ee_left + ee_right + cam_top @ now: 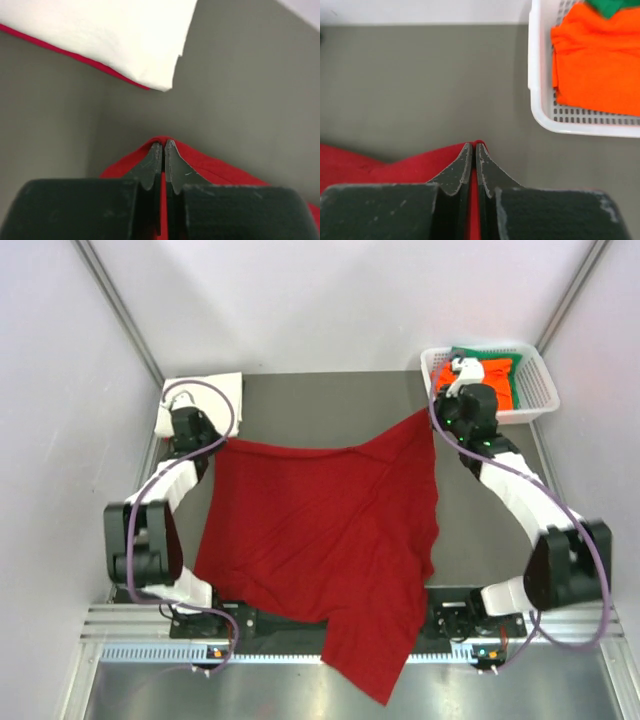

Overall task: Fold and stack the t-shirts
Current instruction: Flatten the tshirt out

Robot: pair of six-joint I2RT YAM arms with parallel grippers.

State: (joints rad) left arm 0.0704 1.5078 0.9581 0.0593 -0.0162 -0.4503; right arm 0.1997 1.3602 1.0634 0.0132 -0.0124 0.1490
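You hold the dark red t-shirt [320,540] by two far corners: the left gripper [163,149] and the right gripper [474,151] both pinch its edge, so the cloth is stretched wide over the table [320,410], I think ready for folding

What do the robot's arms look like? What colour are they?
The left arm and right arm both have smooth white shells with chunky black joints. A thin purple cable loops along each one. The fingers are dark grey, pointed and scuffed with little scratches.
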